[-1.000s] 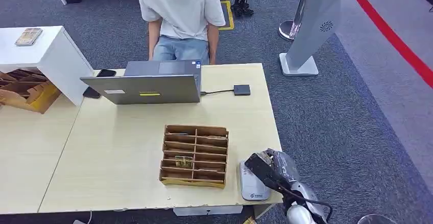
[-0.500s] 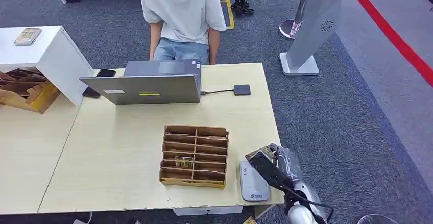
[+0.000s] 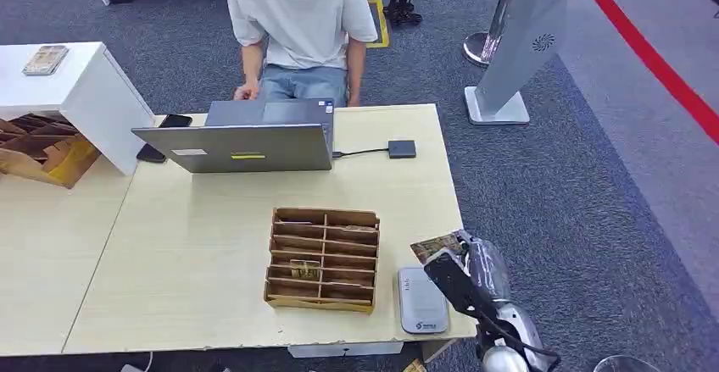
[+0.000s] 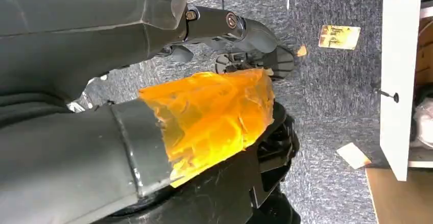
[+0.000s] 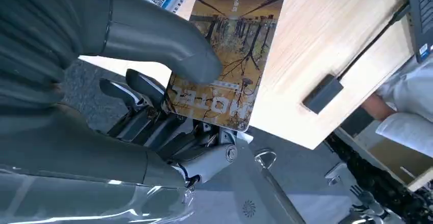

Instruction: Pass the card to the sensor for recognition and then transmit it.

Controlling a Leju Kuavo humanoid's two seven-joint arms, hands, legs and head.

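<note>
Brown card (image 5: 232,50): pinched by the right hand (image 5: 153,76), lower right of the head view.
Sensor (image 3: 421,300): on the table (image 3: 195,236), beside the card.
Left hand (image 4: 204,106): open, empty.

On the table (image 3: 169,245), the divided box (image 3: 323,259) sits left of the sensor (image 3: 421,300) (the two just beside each other). The laptop (image 3: 246,146) lies behind them, a person (image 3: 298,24) seated beyond it.
</note>
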